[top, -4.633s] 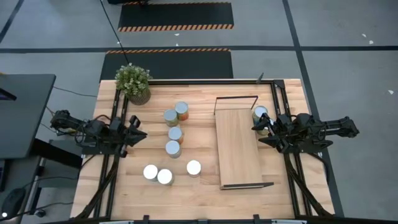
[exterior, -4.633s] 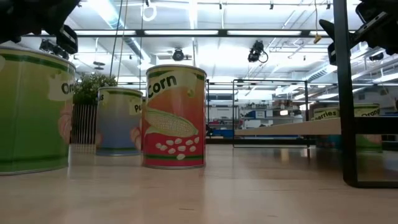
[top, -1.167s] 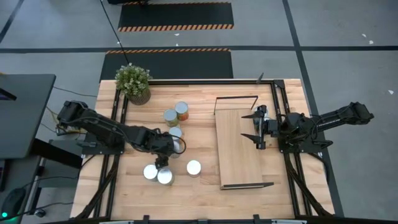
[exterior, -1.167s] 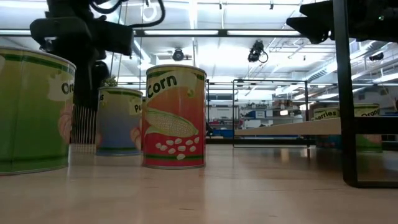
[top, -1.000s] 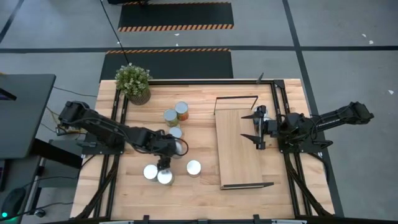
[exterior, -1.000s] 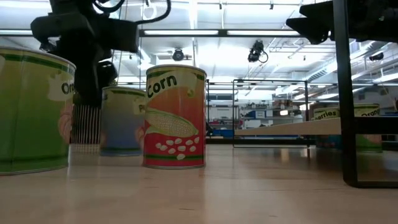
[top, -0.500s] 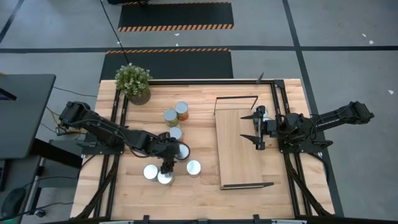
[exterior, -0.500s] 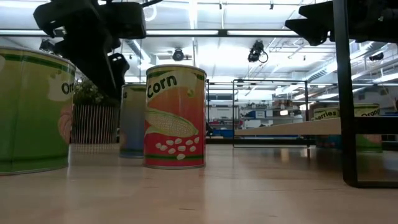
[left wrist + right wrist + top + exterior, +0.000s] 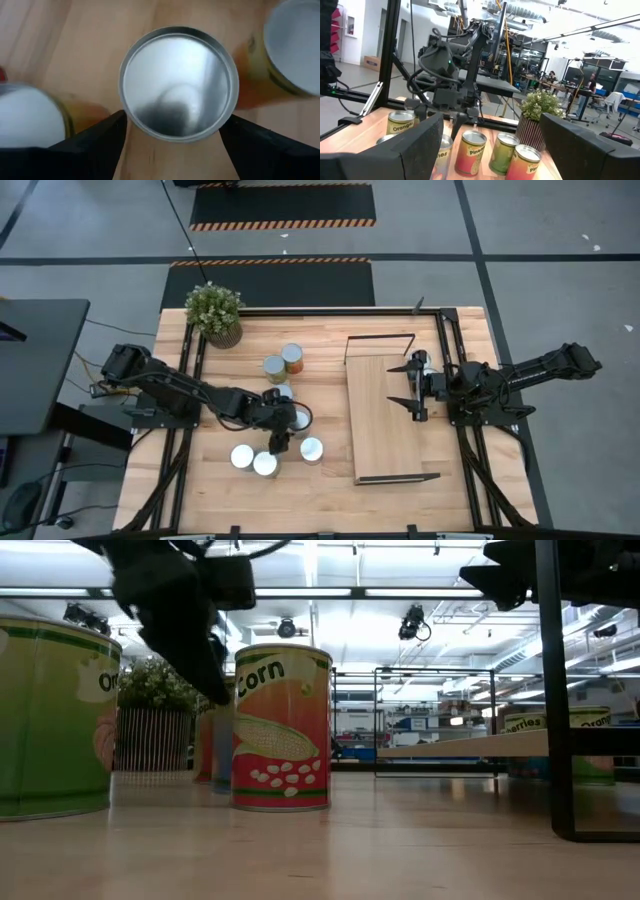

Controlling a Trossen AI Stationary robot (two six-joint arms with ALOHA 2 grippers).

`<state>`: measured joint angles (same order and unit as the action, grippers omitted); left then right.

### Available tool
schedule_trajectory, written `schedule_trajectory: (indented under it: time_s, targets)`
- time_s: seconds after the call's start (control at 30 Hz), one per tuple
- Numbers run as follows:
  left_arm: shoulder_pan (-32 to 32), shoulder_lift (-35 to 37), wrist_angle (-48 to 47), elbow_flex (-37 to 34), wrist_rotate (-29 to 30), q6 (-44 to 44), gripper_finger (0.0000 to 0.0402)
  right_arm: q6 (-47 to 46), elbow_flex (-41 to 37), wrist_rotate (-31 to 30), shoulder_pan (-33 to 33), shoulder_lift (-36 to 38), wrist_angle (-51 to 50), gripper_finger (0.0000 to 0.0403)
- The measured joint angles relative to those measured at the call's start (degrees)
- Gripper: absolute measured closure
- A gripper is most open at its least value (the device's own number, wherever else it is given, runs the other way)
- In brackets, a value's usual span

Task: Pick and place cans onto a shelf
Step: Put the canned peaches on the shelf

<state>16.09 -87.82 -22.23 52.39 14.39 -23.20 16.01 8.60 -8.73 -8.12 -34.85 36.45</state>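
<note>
The left gripper (image 9: 172, 131) hangs with fingers spread either side of a can (image 9: 178, 82), which stands upright directly beneath it amid the cluster. The shelf (image 9: 384, 418) lies well apart, toward the right gripper (image 9: 412, 388), which waits open-fingered over it.

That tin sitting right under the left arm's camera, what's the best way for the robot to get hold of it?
Probably from straight above, pinching the round side wall. The can stands upright with its flat silver top facing up, and the left gripper has a dark finger on each side of it. Neighbouring cans stand close, so the fingers should slide down through the free gaps.
</note>
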Motion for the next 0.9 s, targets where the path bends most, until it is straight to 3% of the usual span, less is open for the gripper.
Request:
schedule_trajectory:
  time_s: [0.33,0.57,0.9]
  targets:
    - [-1.4,-4.7,-0.3,5.6,2.0,7.1,0.0083,0.0,0.0,-0.1,0.0,-0.9,0.0,0.0063]
    - [-3.7,-5.2,2.5,6.2,2.5,4.5,0.0083,0.0,0.0,-0.1,0.0,-0.9,0.4,0.0063]
    - [-7.3,-5.2,7.3,6.2,-2.9,4.0,0.0082,0.2,0.0,0.0,0.0,-0.9,0.8,0.0063]
